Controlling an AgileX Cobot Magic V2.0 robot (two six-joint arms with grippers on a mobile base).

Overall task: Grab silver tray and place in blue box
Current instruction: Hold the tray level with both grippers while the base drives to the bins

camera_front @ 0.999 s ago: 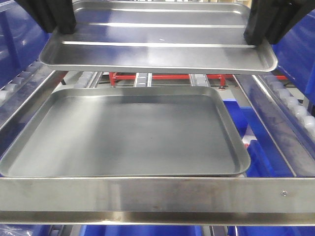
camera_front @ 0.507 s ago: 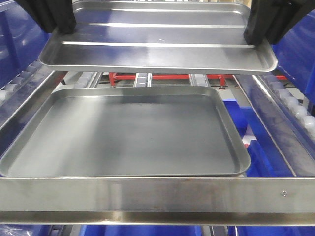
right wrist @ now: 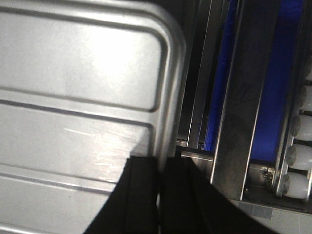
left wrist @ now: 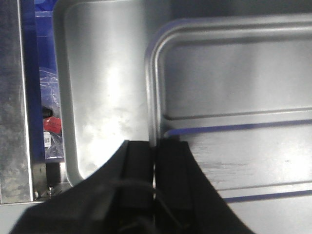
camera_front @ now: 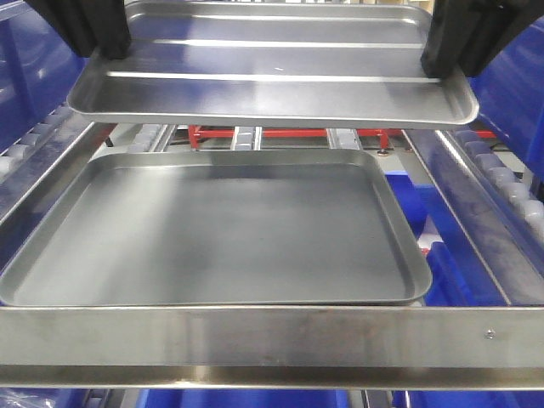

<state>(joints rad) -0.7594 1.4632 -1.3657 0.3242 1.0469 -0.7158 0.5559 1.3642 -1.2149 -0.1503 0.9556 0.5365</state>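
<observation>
Stainless-steel racking (camera_front: 463, 212) fills the view. Nearest, one steel crossbar (camera_front: 272, 340) spans the front. Behind it, one dull grey tray (camera_front: 229, 229) lies flat on the rack. Above and beyond, the silver tray (camera_front: 272, 81) hangs clear of it, about level, its long axis running left to right. Two claws carry it: the left gripper (camera_front: 106, 38) is clamped on the rim of its left short end, the right gripper (camera_front: 446, 51) on the right short end; both wrist views confirm this. The wall taken as the blue box (camera_front: 520, 81) lies right of the right gripper, past a roller rail (camera_front: 501, 178), so the carry probably goes sideways, right arm nearer. More blue plastic (camera_front: 24, 72) shows at left. Count: two trays, two grippers; the number of blue boxes cannot be told.
</observation>
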